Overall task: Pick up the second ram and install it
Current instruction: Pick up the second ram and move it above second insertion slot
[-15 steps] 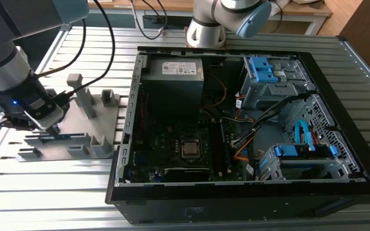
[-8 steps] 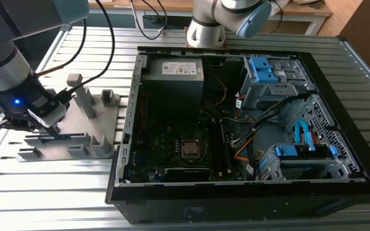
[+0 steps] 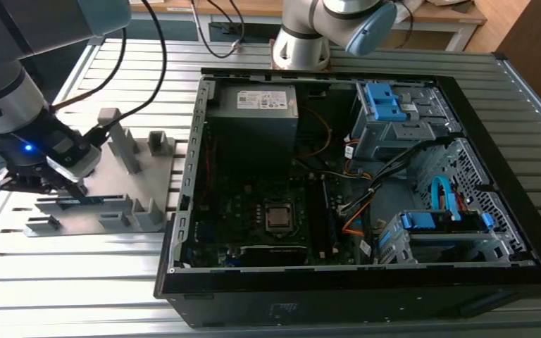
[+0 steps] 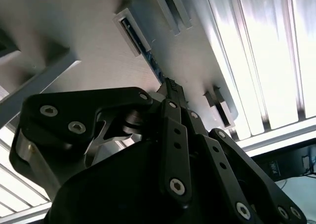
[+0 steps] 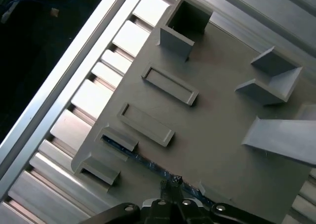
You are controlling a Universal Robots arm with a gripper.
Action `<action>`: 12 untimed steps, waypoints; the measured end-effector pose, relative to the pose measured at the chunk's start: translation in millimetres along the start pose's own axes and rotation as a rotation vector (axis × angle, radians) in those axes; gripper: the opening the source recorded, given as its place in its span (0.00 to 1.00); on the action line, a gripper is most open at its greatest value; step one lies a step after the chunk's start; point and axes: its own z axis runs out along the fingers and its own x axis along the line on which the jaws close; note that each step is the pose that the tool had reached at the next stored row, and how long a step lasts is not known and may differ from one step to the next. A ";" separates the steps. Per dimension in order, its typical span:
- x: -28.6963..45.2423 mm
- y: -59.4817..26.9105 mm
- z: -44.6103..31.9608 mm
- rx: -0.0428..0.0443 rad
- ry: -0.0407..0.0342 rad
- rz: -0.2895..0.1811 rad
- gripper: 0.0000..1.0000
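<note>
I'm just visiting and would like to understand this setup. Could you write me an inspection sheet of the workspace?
Surface: slatted metal table carrying a grey holder plate beside an open computer case.
Job's things: memory stick standing on edge in a slot of the holder plate, seen in both wrist views.
Clutter: nothing seen.
Grippers: gripper is down at the holder plate and appears closed on the memory stick.
Cables: black cables at the table's far side; blue wires inside the computer case.
Surroundings: second robot arm mounted behind the computer case, with wooden furniture beyond it.
</note>
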 end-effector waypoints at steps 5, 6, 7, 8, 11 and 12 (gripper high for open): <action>0.0 0.0 0.0 0.0000 0.0024 -0.054 0.10; 0.0 0.0 0.0 0.0000 0.0027 -0.065 0.10; 0.0 0.0 0.0 0.0000 0.0033 -0.076 0.10; 0.0 0.0 0.0 0.0001 0.0037 -0.088 0.10; 0.0 0.0 0.0 0.0001 0.0051 -0.120 0.10; 0.0 0.0 0.0 0.0001 0.0055 -0.130 0.10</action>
